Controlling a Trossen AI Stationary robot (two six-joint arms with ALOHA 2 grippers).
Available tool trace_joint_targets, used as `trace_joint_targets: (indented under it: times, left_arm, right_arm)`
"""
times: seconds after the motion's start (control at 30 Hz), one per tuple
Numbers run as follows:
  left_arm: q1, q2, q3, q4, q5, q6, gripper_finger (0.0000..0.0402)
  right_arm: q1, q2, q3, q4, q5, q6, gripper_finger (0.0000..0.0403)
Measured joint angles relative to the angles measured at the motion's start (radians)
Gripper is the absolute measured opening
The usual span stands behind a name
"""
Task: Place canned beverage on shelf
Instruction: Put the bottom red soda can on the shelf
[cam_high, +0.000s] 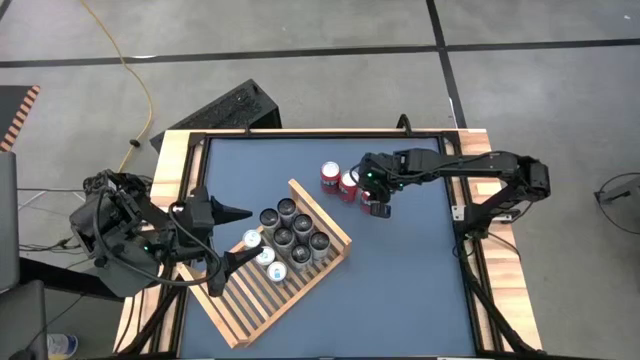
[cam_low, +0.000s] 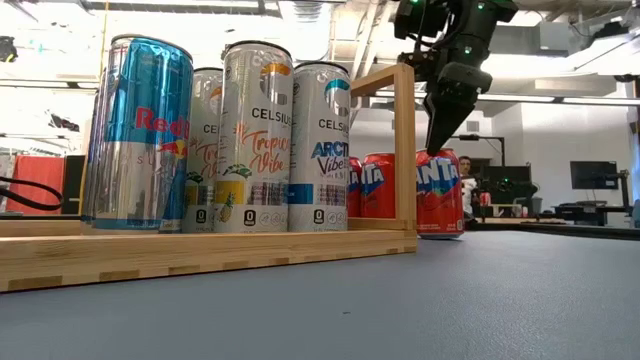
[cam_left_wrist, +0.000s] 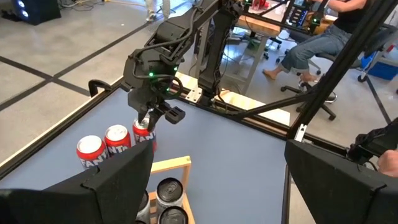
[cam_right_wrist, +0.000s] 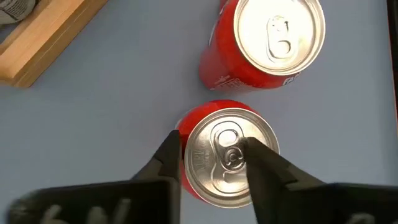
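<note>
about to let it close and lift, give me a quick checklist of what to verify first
1. Right end effector centred over the target red can: not ok, one finger is over the middle of the top in the right wrist view.
2. Fingers open, not yet clamped: not ok, the gap between them is narrower than the can top.
3. Neighbouring red can clear of the fingers: ok, apart.
4. Can upright on the table: ok.
5. Free slats on the shelf: ok, the end nearest the left arm is bare.
6. Left end effector out of the way: not ok, it hangs open over the shelf.
</note>
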Motion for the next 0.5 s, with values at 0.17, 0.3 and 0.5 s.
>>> trace_joint_targets:
  times: [0.17, 0.3, 0.5]
  left_arm:
    - [0.000, 0.000, 0.000, 0.000, 0.011, 0.000, 0.0352]
    - [0.000, 0.000, 0.000, 0.000, 0.018, 0.000, 0.0352]
    - [0.000, 0.000, 0.000, -0.001, 0.031, 0.008, 0.0352]
  right_arm:
    - [0.014, -0.001, -0.002, 0.003, 0.012, 0.007, 0.0037]
    - [0.016, -0.006, -0.003, -0.009, 0.018, 0.015, 0.0032]
    - [0.024, -0.013, 0.049, -0.100, 0.010, 0.027, 0.0109]
